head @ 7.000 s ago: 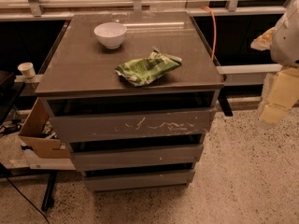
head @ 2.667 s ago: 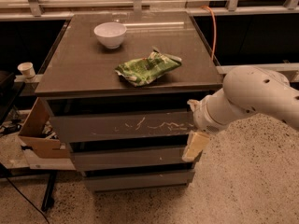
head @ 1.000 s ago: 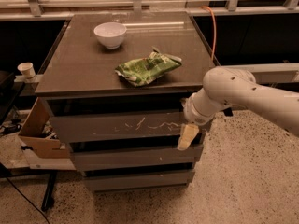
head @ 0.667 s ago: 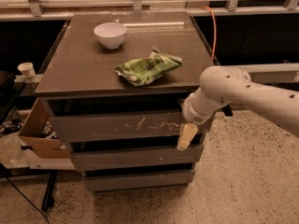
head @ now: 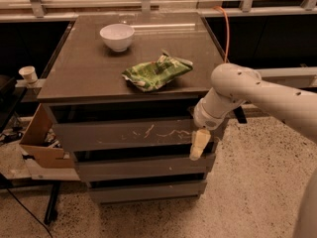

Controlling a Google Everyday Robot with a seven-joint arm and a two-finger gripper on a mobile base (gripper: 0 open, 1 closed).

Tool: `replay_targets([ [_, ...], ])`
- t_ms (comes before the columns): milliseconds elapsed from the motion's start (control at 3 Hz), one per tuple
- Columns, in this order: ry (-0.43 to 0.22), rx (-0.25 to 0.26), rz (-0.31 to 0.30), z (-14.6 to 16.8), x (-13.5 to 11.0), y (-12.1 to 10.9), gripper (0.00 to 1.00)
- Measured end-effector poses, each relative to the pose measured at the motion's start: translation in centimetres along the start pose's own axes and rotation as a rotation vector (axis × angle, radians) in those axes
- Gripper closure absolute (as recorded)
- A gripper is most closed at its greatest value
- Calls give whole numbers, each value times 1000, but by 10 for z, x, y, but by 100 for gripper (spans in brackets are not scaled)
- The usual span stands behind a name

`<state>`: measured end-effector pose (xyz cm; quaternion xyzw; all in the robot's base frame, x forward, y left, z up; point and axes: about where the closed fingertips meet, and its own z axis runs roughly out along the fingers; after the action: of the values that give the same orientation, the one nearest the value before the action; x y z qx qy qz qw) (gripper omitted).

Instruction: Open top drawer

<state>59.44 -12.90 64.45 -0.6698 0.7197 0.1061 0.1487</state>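
The top drawer point(head: 124, 134) is the tallest grey-brown front of three in a low cabinet, with pale scratch marks at its centre-right. It sits flush and closed. My gripper point(head: 199, 144) hangs from the white arm point(head: 257, 90), which reaches in from the right. Its cream fingers point down in front of the drawer's right end, over the gap to the middle drawer point(head: 143, 166).
A white bowl point(head: 117, 35) and a crumpled green chip bag point(head: 156, 72) lie on the cabinet top point(head: 79, 68). The bottom drawer point(head: 146, 190) is below. An open cardboard box point(head: 39, 143) stands at the left, with a paper cup point(head: 28, 74) above it. An orange cable point(head: 225, 26) runs behind.
Over the last seconds the arm swung in from the far right and moved left to the drawer's right end. In the last second it barely shifted.
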Motion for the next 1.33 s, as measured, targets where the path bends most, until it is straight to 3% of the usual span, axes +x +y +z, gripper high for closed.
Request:
replay_targets([
  [667,-10,-171,11,-11,3,17,0],
  [1333,-9,-189,9,-10,2,18,0],
])
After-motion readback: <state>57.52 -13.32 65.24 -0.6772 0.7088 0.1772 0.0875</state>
